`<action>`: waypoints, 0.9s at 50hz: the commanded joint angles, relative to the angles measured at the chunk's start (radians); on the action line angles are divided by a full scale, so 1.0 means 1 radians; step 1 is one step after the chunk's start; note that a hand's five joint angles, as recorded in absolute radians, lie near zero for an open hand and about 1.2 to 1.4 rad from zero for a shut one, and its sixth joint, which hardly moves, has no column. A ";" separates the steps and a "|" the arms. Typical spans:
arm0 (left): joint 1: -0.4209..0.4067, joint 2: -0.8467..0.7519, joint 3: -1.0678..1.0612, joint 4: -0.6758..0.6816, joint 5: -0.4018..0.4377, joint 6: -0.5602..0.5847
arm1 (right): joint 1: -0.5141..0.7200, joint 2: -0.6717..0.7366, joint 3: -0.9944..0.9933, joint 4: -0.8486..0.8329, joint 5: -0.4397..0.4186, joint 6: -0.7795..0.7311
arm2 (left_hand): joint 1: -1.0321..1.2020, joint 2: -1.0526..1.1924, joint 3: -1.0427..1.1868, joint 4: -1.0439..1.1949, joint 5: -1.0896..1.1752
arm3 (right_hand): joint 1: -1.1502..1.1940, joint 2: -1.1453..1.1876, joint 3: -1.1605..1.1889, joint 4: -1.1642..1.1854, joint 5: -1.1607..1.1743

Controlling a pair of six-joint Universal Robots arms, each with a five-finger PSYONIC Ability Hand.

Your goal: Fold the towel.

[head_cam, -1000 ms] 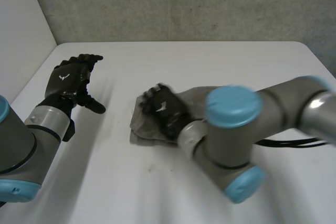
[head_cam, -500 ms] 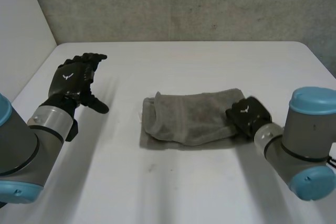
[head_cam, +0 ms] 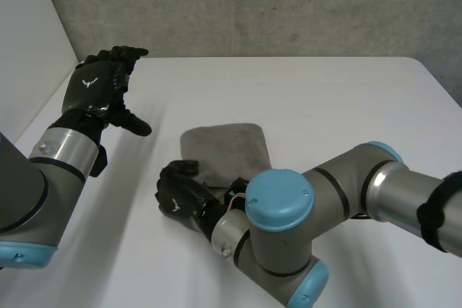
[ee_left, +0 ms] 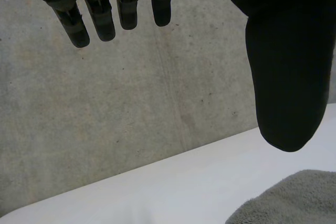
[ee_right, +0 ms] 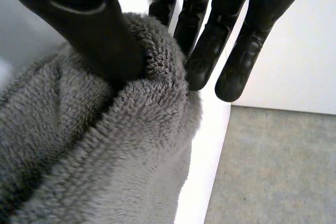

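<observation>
Right wrist view: right hand (ee_right: 79, 19) pinches the bunched, fluffy grey towel (ee_right: 105, 156); left hand (head_cam: 94, 91) spread loose

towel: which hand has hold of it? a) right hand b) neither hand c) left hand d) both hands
a: in its own wrist view the right hand pinches a bunched edge of the towel between thumb and fingers, while the left hand is open and raised off to the side, apart from the towel.
</observation>
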 commanded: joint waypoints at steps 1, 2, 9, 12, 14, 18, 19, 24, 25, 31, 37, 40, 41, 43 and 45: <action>-0.009 -0.017 0.019 0.000 0.001 0.000 | -0.061 -0.116 0.089 -0.025 0.096 0.181 | 0.023 0.025 0.024 0.024 0.028 | -0.738 -0.708 -0.745 -0.747 -0.733; -0.014 -0.025 0.034 0.000 0.000 -0.001 | -0.117 -0.197 0.148 -0.051 0.106 0.371 | 0.026 0.027 0.027 0.027 0.031 | -0.738 -0.708 -0.745 -0.747 -0.733; -0.064 -0.117 0.128 -0.010 -0.008 -0.029 | -0.216 -0.358 0.250 -0.056 0.104 0.780 | 0.037 0.039 0.039 0.039 0.043 | -0.738 -0.708 -0.745 -0.747 -0.733; -0.098 -0.171 0.168 -0.018 -0.011 -0.053 | -0.270 -0.404 0.258 -0.042 0.107 1.002 | 0.043 0.045 0.044 0.045 0.048 | -0.738 -0.708 -0.745 -0.747 -0.733; -0.118 -0.198 0.184 -0.029 -0.011 -0.062 | -0.314 -0.408 0.246 -0.019 0.083 1.153 | 0.049 0.051 0.050 0.051 0.054 | -0.738 -0.708 -0.745 -0.747 -0.733; -0.171 -0.297 0.235 -0.090 -0.011 -0.069 | -0.345 -0.382 0.212 0.033 0.037 1.223 | 0.084 0.086 0.085 0.086 0.090 | -0.738 -0.708 -0.745 -0.747 -0.733; -0.190 -0.337 0.255 -0.128 -0.011 -0.069 | -0.348 -0.341 0.180 0.065 0.022 1.228 | 0.078 0.080 0.080 0.080 0.084 | -0.738 -0.708 -0.745 -0.747 -0.733; -0.222 -0.463 0.313 -0.245 -0.020 -0.066 | -0.354 -0.196 0.060 0.191 0.018 1.232 | 0.017 0.019 0.018 0.019 0.022 | -0.738 -0.708 -0.745 -0.747 -0.733; -0.222 -0.464 0.313 -0.245 -0.020 -0.066 | -0.354 -0.195 0.060 0.191 0.018 1.232 | 0.017 0.019 0.018 0.019 0.022 | -0.738 -0.708 -0.745 -0.747 -0.733; -0.222 -0.548 0.361 -0.331 -0.111 -0.058 | -0.356 -0.028 -0.067 0.323 0.034 1.225 | -0.001 0.001 0.000 0.001 0.004 | -0.738 -0.708 -0.745 -0.747 -0.733; -0.221 -0.485 0.373 -0.360 -0.151 -0.058 | -0.354 -0.074 -0.078 0.329 0.092 1.220 | -0.024 -0.022 -0.023 -0.022 -0.019 | -0.738 -0.708 -0.745 -0.747 -0.733; -0.219 -0.397 0.375 -0.368 -0.151 -0.058 | -0.354 -0.162 -0.069 0.326 0.109 1.229 | -0.030 -0.028 -0.029 -0.028 -0.025 | -0.738 -0.708 -0.745 -0.747 -0.733; -0.219 -0.396 0.375 -0.368 -0.151 -0.058 | -0.354 -0.208 -0.064 0.326 0.112 1.232 | -0.030 -0.028 -0.029 -0.028 -0.025 | -0.738 -0.708 -0.745 -0.747 -0.733; -0.216 -0.298 0.388 -0.380 -0.151 -0.059 | -0.356 -0.250 -0.064 0.326 0.118 1.235 | -0.030 -0.028 -0.029 -0.028 -0.025 | -0.738 -0.708 -0.745 -0.747 -0.733; -0.213 -0.246 0.401 -0.395 -0.151 -0.062 | -0.356 -0.297 -0.064 0.328 0.126 1.240 | -0.030 -0.028 -0.029 -0.028 -0.025 | -0.738 -0.708 -0.745 -0.747 -0.733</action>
